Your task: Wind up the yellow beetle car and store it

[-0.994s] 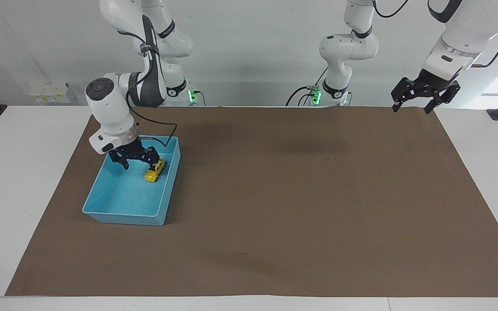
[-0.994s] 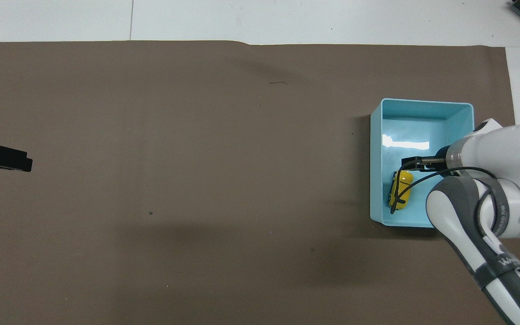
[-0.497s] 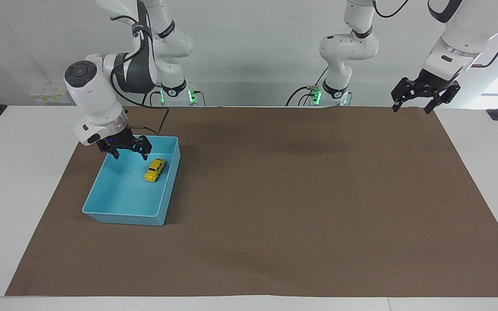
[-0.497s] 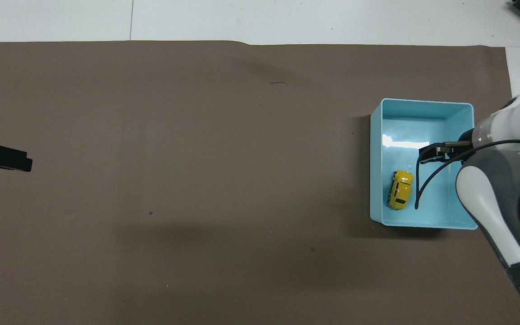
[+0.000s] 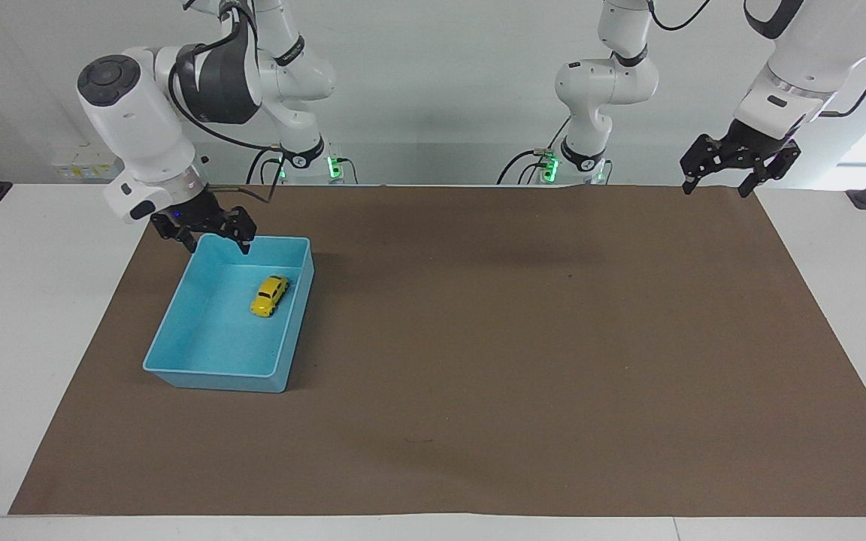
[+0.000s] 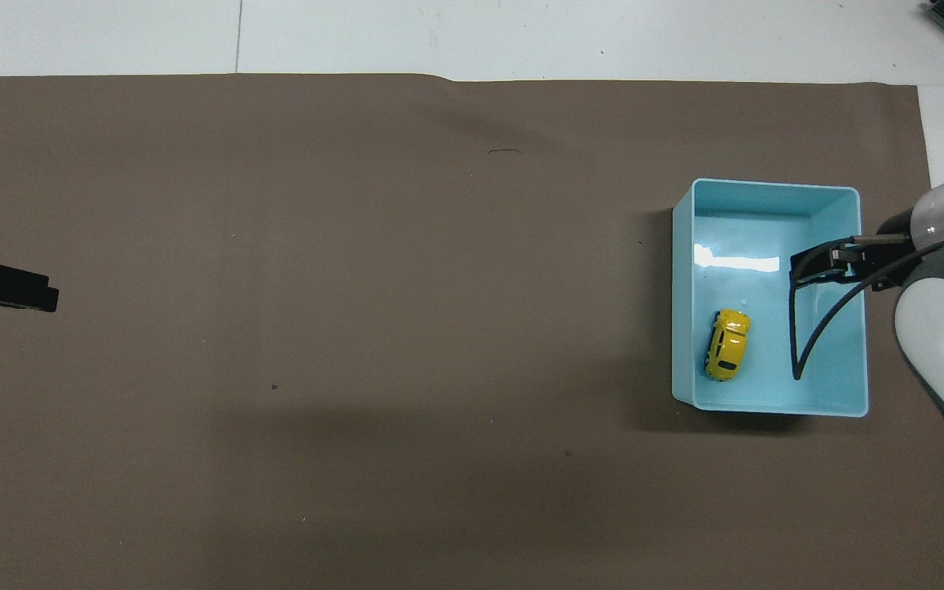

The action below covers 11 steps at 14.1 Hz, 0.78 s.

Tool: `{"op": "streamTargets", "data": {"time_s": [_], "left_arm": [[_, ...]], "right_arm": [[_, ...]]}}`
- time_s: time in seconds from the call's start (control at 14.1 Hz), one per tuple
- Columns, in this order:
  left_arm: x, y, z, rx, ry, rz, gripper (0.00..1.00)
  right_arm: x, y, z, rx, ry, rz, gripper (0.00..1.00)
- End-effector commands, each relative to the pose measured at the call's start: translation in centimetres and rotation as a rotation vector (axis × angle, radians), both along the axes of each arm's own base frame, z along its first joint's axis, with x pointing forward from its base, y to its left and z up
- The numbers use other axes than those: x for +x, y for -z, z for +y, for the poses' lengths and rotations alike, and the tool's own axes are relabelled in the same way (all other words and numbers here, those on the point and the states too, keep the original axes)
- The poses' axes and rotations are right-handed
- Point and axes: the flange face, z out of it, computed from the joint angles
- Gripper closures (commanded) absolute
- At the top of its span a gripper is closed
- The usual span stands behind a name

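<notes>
A brown mat [image 5: 478, 338] covers most of the white table [image 5: 19, 300]. On the mat, at the right arm's end of the table, sits a blue bin [image 5: 177, 338]. The yellow beetle car [image 5: 269, 295] rests on its wheels on the floor of the bin, beside the bin wall that faces the middle of the table, in the half nearer the robots. The right gripper [image 5: 210, 235] hangs high over the bin, its fingers spread and holding nothing, clear of the car. The left gripper [image 5: 726, 180] waits above the mat at the left arm's end, its fingers spread and empty as well.
</notes>
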Motion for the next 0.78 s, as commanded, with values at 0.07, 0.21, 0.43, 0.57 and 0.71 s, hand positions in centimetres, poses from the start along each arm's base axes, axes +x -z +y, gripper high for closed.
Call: {"op": "streamTargets", "data": {"time_s": [0.07,0.21,0.43,0.57,0.71], "left_arm": [[-0.7,-0.3,0.1,0.014,0.001,-0.005,0.0],[-0.7,-0.3,0.1,0.013,0.001,-0.005,0.0],[-0.7,-0.3,0.1,0.014,0.001,-0.005,0.0],[-0.7,-0.4,0.1,0.014,0.001,-0.006,0.0],[-0.7,-0.4,0.1,0.014,0.001,-0.006,0.0]], "right_arm": [[-0.1,-3.9,-0.2,0.024,0.001,0.001,0.0],[-0.3,-5.3,-0.3,0.025,-0.006,0.004,0.0],[-0.8,-6.6,-0.1,0.027,-0.012,0.026,0.0],[-0.9,-7.0,-0.5,0.029,-0.004,0.029,0.0],[-1.0,-7.2,-0.4,0.027,-0.004,0.02,0.0]]}}
